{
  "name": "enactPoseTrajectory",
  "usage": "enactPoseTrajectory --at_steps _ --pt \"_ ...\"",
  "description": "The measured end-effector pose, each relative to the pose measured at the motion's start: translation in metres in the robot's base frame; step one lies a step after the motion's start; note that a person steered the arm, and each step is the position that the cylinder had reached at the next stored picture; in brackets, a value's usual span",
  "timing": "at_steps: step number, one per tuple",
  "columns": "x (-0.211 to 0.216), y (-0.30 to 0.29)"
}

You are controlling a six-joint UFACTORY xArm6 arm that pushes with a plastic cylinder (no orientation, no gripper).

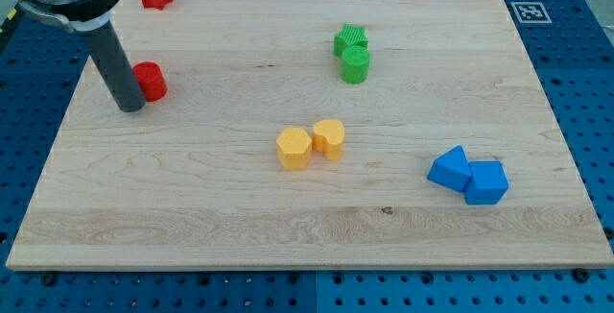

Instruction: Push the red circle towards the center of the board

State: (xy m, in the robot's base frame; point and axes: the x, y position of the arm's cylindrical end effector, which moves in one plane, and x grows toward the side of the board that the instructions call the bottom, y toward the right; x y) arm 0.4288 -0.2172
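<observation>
While the tip point(131, 108) touched the red circle point(150, 82) from the view's left, a push toward centre was lined up.
No hand existed, only a rod; the circle sat near the counter's point(192, 227) left edge.

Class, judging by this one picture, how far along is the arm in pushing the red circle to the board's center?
Done: my tip stands against the red circle, on its left in the view. In hand: contact for a rightward push. Left: nearly all the travel; the circle sits near the board's left edge, far from the yellow blocks near center.
</observation>
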Motion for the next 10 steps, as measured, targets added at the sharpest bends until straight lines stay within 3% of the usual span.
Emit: enactPoseTrajectory --at_steps 1,3,6,8,9,10 --pt "0.0 0.0" --pt "-0.049 -0.015" --pt "-0.049 0.022" --pt "-0.059 -0.023" --pt "-0.073 -0.018" --pt "-0.062 0.041"
